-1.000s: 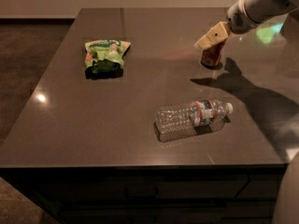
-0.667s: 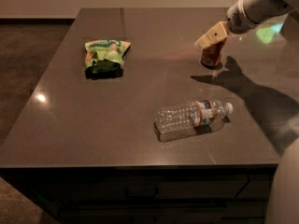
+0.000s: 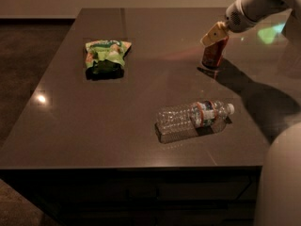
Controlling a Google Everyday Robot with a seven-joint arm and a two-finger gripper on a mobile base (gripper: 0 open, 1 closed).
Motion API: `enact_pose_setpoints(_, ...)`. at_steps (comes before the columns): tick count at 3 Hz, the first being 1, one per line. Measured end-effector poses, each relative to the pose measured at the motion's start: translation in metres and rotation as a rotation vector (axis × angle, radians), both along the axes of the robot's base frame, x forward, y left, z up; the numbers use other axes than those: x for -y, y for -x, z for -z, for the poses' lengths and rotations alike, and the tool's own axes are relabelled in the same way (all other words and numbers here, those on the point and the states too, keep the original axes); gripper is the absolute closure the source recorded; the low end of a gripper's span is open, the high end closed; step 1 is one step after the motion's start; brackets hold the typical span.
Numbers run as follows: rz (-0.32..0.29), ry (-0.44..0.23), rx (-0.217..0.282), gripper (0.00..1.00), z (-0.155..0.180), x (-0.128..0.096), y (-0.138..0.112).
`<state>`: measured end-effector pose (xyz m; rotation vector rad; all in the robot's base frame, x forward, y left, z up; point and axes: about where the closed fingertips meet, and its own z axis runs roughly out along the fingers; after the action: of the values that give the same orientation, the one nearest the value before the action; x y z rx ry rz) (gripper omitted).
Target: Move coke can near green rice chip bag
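Since only my gripper has shifted from a moment ago, entries stand. My gripper (image 3: 215,33): at the top of the red can (image 3: 213,55), upright at the table's (image 3: 94,126) far right; grip, cannot tell. Green chip bag (image 3: 105,58): left, well apart. Water bottle (image 3: 193,119): lying nearer the front. Table dark, glossy; floor (image 3: 23,55) dim.

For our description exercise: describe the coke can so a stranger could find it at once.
On the dark table, look far right: the gripper is at the top of the coke can. It alone is red and upright; the clear water bottle and green rice chip bag lie flat.
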<state>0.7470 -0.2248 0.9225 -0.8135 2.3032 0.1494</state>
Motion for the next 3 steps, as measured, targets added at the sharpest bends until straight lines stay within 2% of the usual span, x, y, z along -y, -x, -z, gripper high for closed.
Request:
enact_pose_setpoints(1, -0.023, 0.017, -0.001, 0.59, -0.007, -0.006, 0.003)
enact_pose_setpoints(2, -0.102, 0.026, -0.003, 0.82, -0.016, -0.033, 0.011)
enact_pose_setpoints(3, -0.237, 0.028, -0.001, 1.0, -0.026, -0.083, 0.022)
